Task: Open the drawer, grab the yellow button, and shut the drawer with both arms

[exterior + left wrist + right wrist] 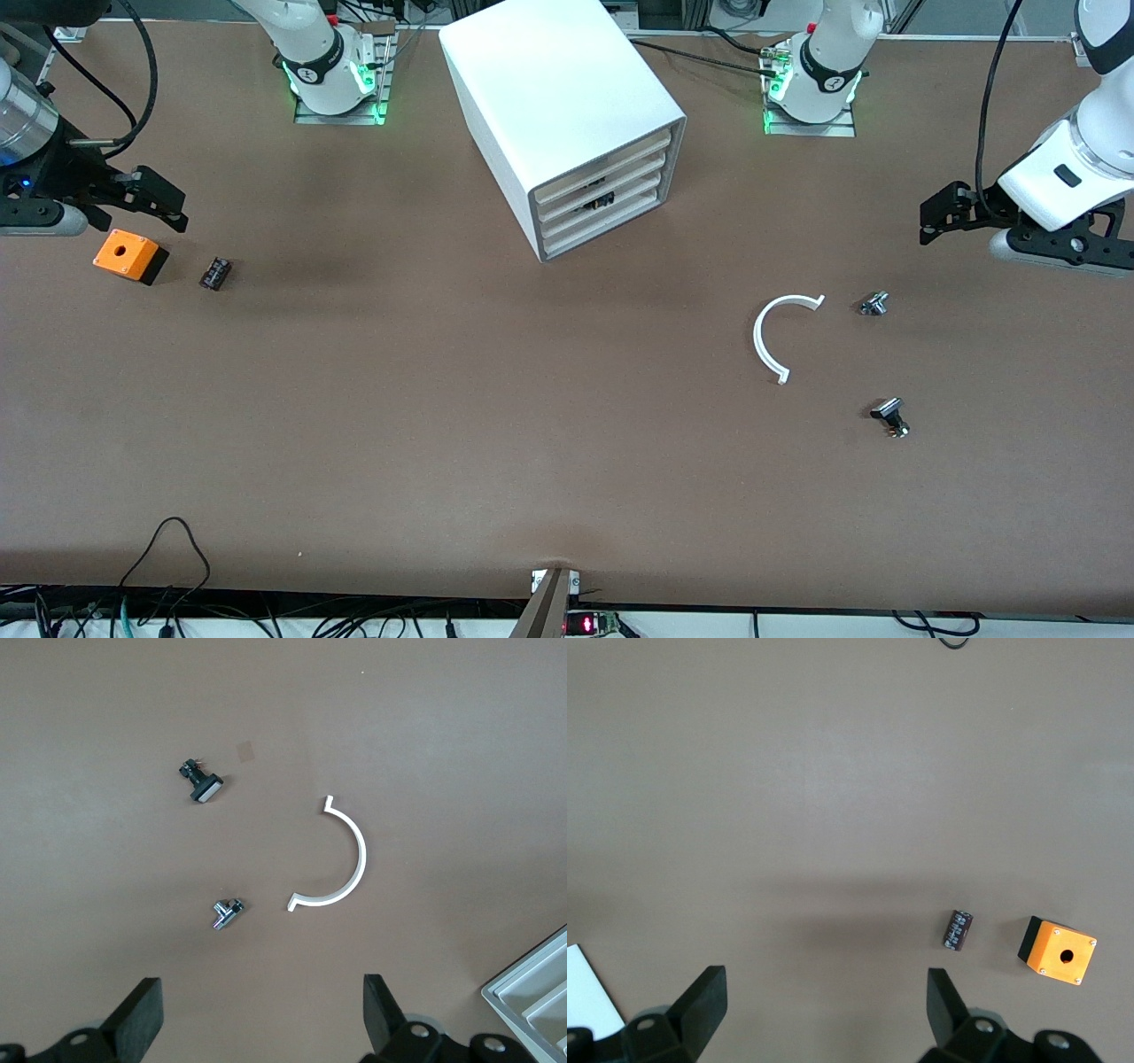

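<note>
Both grippers are hanging spread apart and empty: left gripper over its desk end, right gripper above the orange box. No button is showing; the cabinet drawers are sitting shut.

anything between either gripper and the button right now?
Yes: no button shows anywhere. The drawer cabinet sits mid-table with all drawers shut, so a closed drawer front presumably blocks it. The left gripper hangs open at its own end of the table; the right gripper hangs open above the orange box.
</note>
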Action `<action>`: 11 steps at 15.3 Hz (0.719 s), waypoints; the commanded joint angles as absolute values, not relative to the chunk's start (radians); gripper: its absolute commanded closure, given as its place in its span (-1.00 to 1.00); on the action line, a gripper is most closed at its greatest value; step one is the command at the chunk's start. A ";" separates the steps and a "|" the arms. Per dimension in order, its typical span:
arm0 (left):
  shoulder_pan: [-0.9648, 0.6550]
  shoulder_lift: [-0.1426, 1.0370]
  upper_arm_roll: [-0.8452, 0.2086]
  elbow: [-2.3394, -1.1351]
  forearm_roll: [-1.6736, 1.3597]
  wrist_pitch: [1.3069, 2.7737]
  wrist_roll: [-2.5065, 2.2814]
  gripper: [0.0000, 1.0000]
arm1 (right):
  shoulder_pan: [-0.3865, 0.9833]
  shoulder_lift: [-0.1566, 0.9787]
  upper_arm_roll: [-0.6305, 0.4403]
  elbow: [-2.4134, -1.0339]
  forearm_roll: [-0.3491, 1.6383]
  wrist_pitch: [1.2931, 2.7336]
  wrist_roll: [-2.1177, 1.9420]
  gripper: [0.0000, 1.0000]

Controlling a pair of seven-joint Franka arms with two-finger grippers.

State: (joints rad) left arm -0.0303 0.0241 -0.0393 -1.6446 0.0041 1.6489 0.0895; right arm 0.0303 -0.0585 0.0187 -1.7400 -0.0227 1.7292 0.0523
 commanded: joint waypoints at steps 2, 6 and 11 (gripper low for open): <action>-0.034 0.029 -0.040 -1.623 0.015 1.631 0.087 -0.99 | 0.021 -0.051 0.021 -1.718 -0.018 1.709 0.041 -1.00; -0.034 0.029 -0.040 -1.623 0.015 1.631 0.087 -0.99 | 0.021 -0.052 0.023 -1.715 -0.020 1.707 0.041 -1.00; -0.034 0.029 -0.040 -1.623 0.015 1.631 0.087 -0.99 | 0.023 -0.049 0.026 -1.720 -0.023 1.621 0.051 -1.00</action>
